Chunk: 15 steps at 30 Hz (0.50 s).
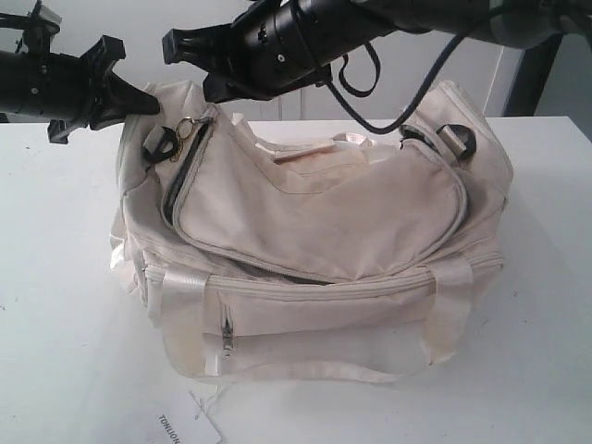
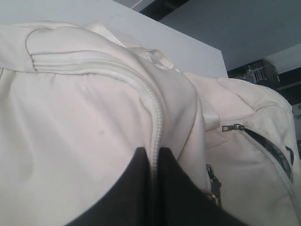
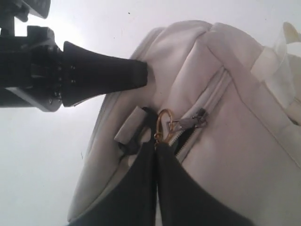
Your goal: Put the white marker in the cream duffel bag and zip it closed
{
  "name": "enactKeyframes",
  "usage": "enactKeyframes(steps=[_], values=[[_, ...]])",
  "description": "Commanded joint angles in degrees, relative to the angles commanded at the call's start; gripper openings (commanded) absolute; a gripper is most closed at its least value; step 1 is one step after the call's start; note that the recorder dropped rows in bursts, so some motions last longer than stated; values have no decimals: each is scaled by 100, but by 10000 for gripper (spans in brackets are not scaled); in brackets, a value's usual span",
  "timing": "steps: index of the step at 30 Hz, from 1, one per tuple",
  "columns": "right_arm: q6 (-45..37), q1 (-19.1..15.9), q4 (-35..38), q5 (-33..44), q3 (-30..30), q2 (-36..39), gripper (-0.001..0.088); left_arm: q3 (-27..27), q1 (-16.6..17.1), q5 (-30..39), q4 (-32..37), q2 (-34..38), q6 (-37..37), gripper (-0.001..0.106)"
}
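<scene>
as right hand (image 3: 156, 143) nears pull (image 3: 158, 126), cream duffel bag (image 1: 314, 222) interior hidden

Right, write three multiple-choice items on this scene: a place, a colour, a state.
1. Where is the paper tag relative to the cream duffel bag? A) on top of it B) on the table by its pocket side C) inside it
2. The zipper's ring pull is: A) gold B) red C) blue
3. The right gripper is: A) wide open B) shut near the ring pull C) holding a marker
Key: 1 B, it lies flat on the tabletop; 2 A, the ring glints gold; 3 B, its fingers meet near the ring.
</scene>
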Motion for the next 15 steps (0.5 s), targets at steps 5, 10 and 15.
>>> enactKeyframes(steps=[5, 10, 15], values=[[0, 54, 372, -165, 0, 241, 59, 0, 0, 40, -31, 0, 15, 0], [-11, 110, 375, -280, 0, 314, 223, 0, 0, 50, -31, 0, 27, 0], [-186, 155, 287, -230, -306, 276, 257, 0, 0, 49, -31, 0, 40, 0]])
